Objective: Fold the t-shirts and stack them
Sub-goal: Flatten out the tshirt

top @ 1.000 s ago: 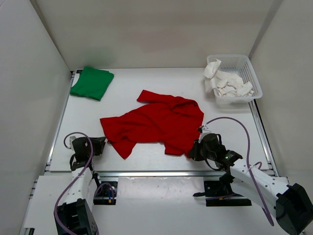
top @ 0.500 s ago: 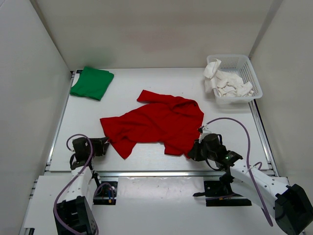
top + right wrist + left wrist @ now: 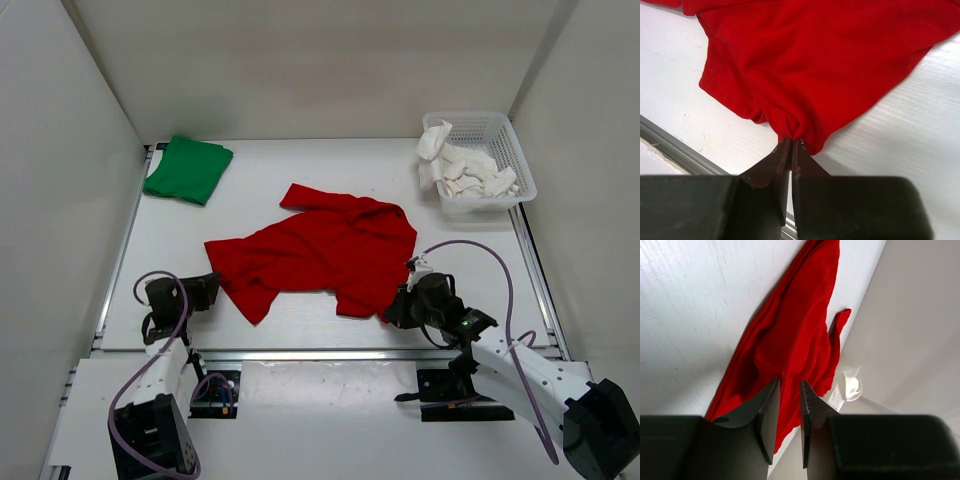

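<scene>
A crumpled red t-shirt (image 3: 320,255) lies spread across the middle of the white desk (image 3: 300,180). Its long axis runs roughly left to right, tilting away from the arms toward the right. The shirt lies between the two hands. The right hand (image 3: 392,308) sits at the shirt's near right corner with its fingers pressed together, pinching a bunched fold of red cloth at their tips. The left hand (image 3: 212,290) sits low on the desk at the shirt's near left edge, pointing in toward it. Its fingers stand a little apart, and red cloth shows in the gap. Whether that edge is caught yet cannot be told. Each hand is nearest its own side of the shirt, so the coming move likely depends on the left hand taking the left edge, so that both can draw the shirt out flat. A green t-shirt (image 3: 188,168) lies folded at the far left corner. A white t-shirt (image 3: 465,172) is heaped in the mesh basket (image 3: 500,122) at the far right, well apart from both hands.
</scene>
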Robot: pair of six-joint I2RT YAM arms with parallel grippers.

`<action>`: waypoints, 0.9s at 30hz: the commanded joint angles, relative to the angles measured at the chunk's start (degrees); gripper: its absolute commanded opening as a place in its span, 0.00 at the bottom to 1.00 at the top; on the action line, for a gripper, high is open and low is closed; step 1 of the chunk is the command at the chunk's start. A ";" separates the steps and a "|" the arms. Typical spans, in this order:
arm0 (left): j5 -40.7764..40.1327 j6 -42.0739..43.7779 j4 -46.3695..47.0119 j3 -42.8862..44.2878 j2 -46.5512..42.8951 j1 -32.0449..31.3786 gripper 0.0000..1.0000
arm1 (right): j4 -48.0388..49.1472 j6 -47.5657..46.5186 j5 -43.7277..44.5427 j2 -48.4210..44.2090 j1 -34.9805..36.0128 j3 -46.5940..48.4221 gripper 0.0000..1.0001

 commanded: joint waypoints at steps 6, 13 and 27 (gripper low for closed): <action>-1.01 4.06 -4.65 -9.41 -1.91 -0.41 0.34 | 0.03 0.16 0.88 -2.13 0.42 1.22 0.00; -8.13 12.06 -17.67 -0.53 0.89 -2.00 0.37 | -2.69 -0.36 0.89 -2.31 -0.63 4.90 0.00; -9.20 8.04 -19.89 5.82 6.52 -1.30 0.39 | 1.60 -3.00 -3.25 4.99 -2.47 10.27 0.00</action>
